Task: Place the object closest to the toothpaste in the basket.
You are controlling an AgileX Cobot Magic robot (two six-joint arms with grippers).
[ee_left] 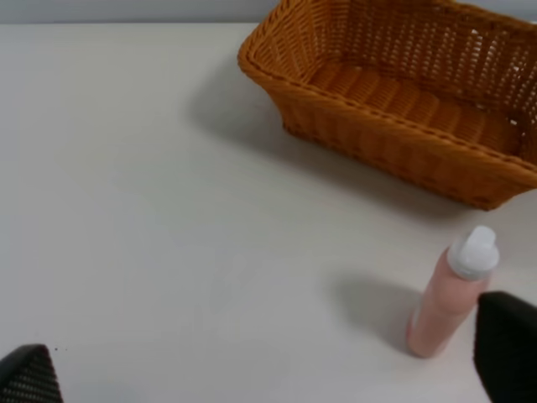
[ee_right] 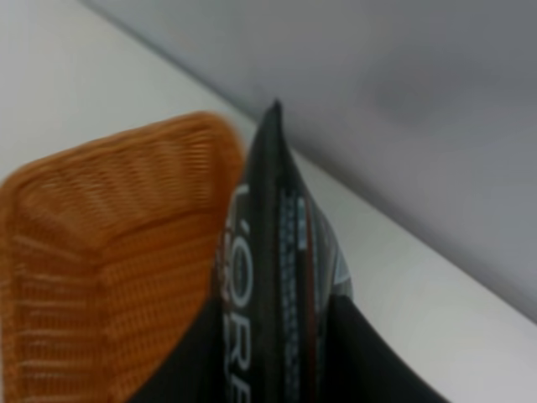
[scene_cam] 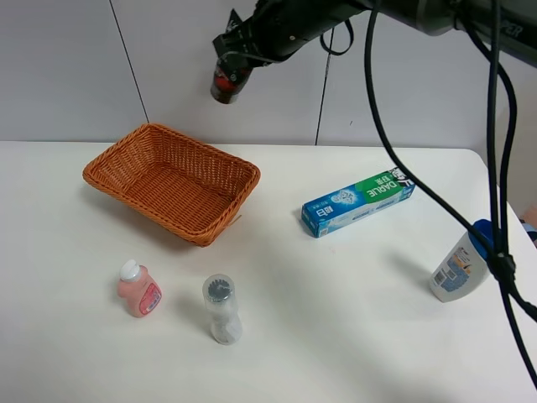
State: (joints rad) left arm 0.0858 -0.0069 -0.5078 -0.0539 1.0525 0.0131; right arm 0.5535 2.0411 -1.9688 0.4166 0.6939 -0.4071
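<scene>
My right gripper [scene_cam: 228,77] is shut on a dark tube with a red end [scene_cam: 225,84] and holds it high in the air above the far rim of the woven basket [scene_cam: 172,180]. In the right wrist view the black tube [ee_right: 273,285] stands between the jaws, with the basket [ee_right: 92,252] below and to one side. The blue and green toothpaste box [scene_cam: 358,204] lies on the table right of the basket. My left gripper [ee_left: 268,378] is open and empty, high over the table near the pink bottle [ee_left: 453,294].
A pink bottle with a white cap [scene_cam: 139,290] and a clear bottle [scene_cam: 221,309] stand at the front left. A white and blue bottle [scene_cam: 461,262] stands at the right edge. Black cables [scene_cam: 495,168] hang down on the right.
</scene>
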